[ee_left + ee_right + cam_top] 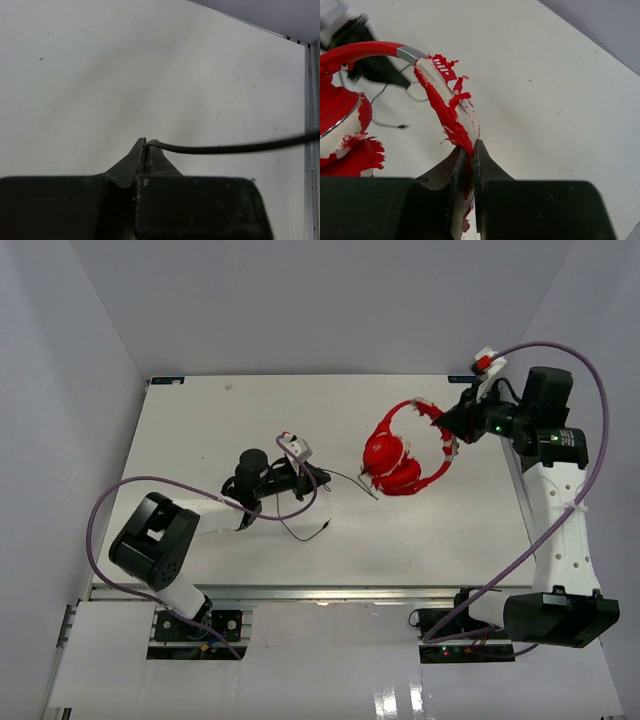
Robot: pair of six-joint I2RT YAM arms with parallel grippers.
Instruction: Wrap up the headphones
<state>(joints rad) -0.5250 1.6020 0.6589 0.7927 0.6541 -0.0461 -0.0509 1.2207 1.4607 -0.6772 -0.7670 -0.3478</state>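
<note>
Near the middle of the white table, the left gripper is clenched on the thin black cable. Farther right, the right gripper pinches the red headphones by their frayed headband.

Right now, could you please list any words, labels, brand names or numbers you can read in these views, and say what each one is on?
No text can be read in any view.
Small white marks on the headband of the headphones: too small and blurred to read.
</note>
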